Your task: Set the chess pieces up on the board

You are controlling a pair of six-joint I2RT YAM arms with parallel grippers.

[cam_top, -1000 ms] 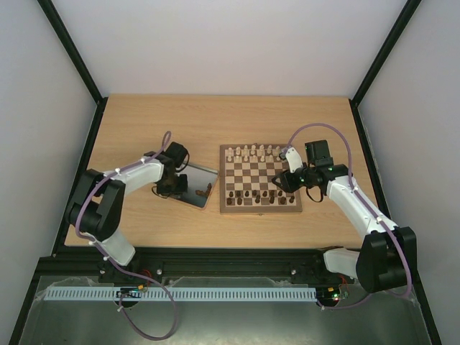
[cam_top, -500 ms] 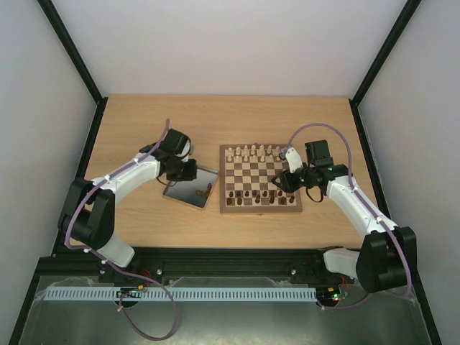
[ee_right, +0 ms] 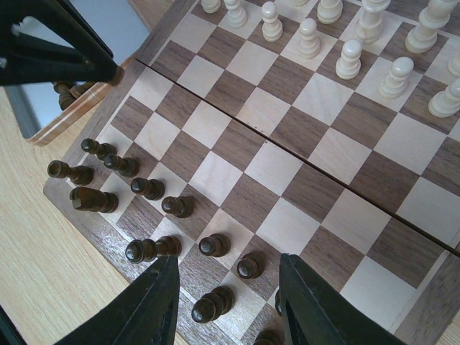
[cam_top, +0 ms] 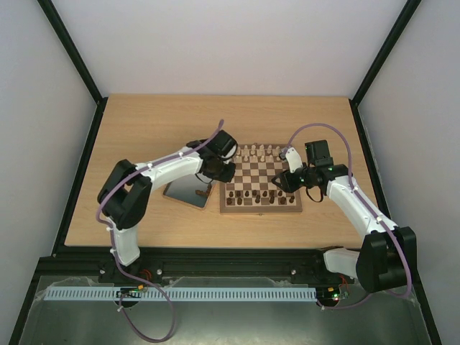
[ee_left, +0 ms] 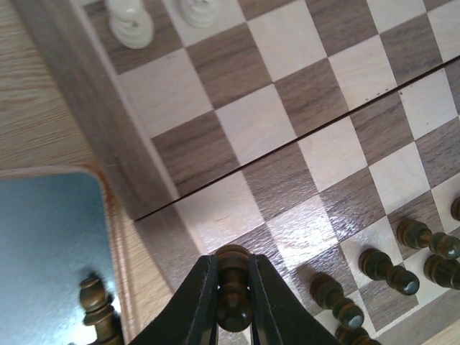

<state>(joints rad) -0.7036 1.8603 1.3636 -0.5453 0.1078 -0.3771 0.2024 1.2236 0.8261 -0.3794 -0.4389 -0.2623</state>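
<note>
The table (cam_top: 144, 129) is pale wood, boxed in by white walls and a black frame. Nearest my side, the board (cam_top: 262, 210) carries the dark chess pieces (ee_right: 147, 188) on its near two ranks. From the right wrist I count about a dozen, though a couple sit half behind the fingers, so I won't swear to it.

My right gripper (ee_right: 228, 266) hangs just over the right part of those ranks, jaws apart and holding nothing. I take it to be parked there so as not to foul the other arm.

The left gripper (ee_left: 233, 267) is clamped on the held piece (ee_left: 234, 295), a pawn by its round head. It is carried upright above the board's left side, near the dark ranks. Upright, I judge, so it can go straight down onto a free square.

Just left of the board lies the metal tray (cam_top: 180, 192), with at least one spare dark piece (ee_left: 97, 309) on it.

Farthest off, the cream pieces (ee_right: 309, 36) stand along the far two ranks. I can't get a sure count on those, because some are cut off at the frame edge.
</note>
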